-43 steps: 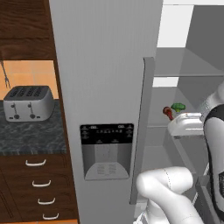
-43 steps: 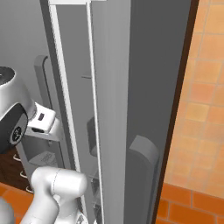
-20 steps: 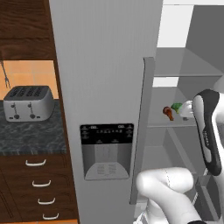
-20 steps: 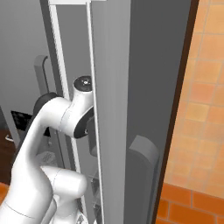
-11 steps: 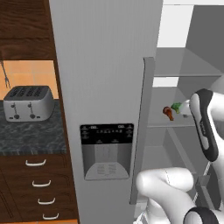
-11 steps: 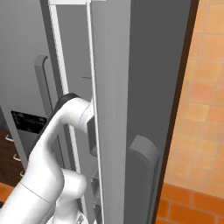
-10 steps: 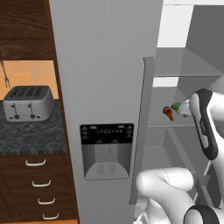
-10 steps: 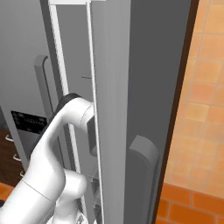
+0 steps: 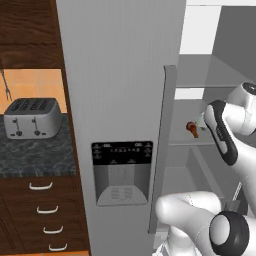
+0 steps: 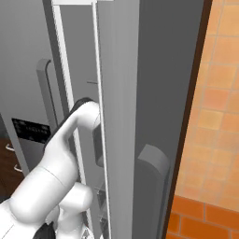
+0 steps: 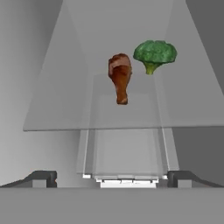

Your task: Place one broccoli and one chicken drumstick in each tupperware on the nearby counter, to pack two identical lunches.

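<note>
While I reach into the open fridge, these are my notes, biggest thing first.

Fridge: its grey door with the dispenser panel [image 9: 121, 172] stands between me and the desk [image 9: 35, 155]; my arm is bent around the door's edge into the compartment, since the food sits inside, not out on the desk.
Desk: dark speckled top to the left, carrying a silver toaster [image 9: 33, 117]; well apart from where I work. No tupperware in sight here, so the packing, I judge, has not begun.
Glass shelf [image 11: 57, 109]: clear pane straight ahead of my hand, bearing both foods around its middle.
Fingers [image 11: 112, 179]: spread wide apart, nothing between them, tips low in the hand view, short of the shelf's front edge. Open, I'd say, to be ready for a first pick.
Broccoli [image 11: 154, 54]: one bumpy green floret, pale stem pointing toward me, just right of the drumstick, not touching.
Chicken drumstick [image 11: 120, 77]: glossy reddish-brown, fat end to the back, tapered end toward me; nearer my centre line, so likely the easier first grab.
</note>
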